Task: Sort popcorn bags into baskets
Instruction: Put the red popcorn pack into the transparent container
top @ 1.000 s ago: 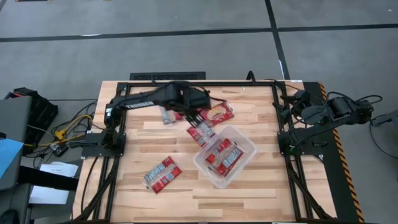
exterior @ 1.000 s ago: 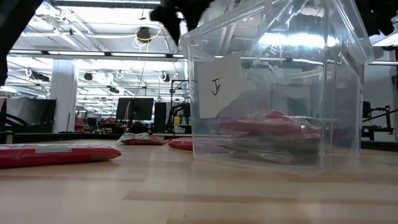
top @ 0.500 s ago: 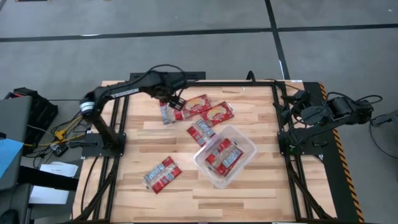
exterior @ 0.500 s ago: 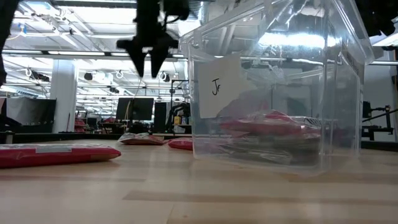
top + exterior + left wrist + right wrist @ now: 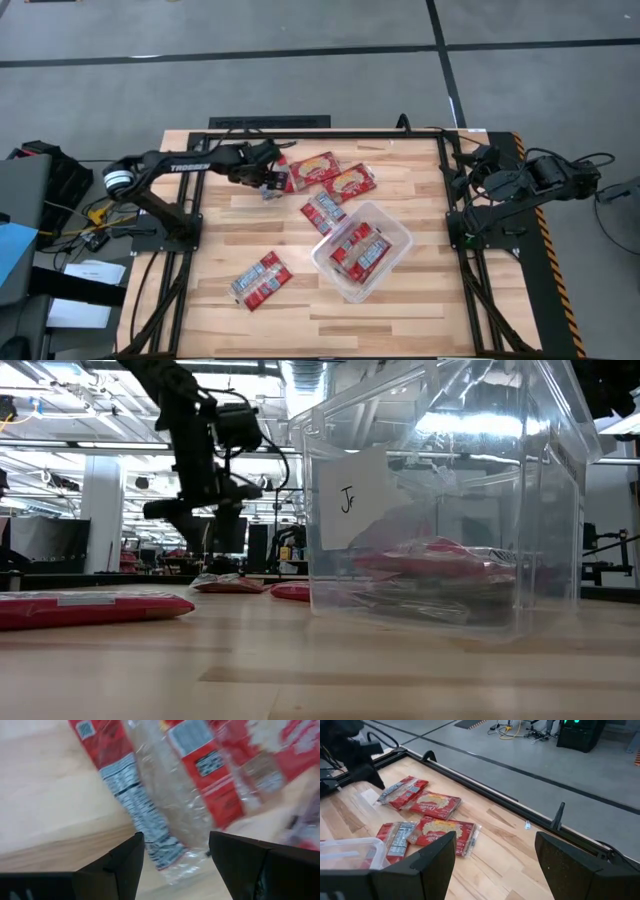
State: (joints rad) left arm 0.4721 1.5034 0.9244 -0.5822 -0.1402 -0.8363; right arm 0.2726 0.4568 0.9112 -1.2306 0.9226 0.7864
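Observation:
Several red popcorn bags lie flat on the wooden table: one at the far left (image 5: 267, 190), two beside it (image 5: 315, 167) (image 5: 350, 182), one (image 5: 323, 211) next to the basket, and one near the front (image 5: 260, 280). The clear basket (image 5: 395, 232) holds more red bags (image 5: 358, 250). My left gripper (image 5: 272, 179) hovers open just above the far-left bag (image 5: 125, 790), fingers on either side of its end, touching nothing. My right gripper (image 5: 490, 865) waits open at the table's right edge.
A white label marked with letters sticks to the basket's wall (image 5: 348, 500). Black frame rails (image 5: 300, 133) run along the table's far edge and sides. Bare wood (image 5: 420, 300) lies at the front right. Cables and boxes (image 5: 60, 200) sit off the table's left.
My left gripper has swung from over the bag next to the basket toward the table's far left, come down close above the far-left bag, and rolled at the wrist. Its fingers stay apart. No bag has moved.

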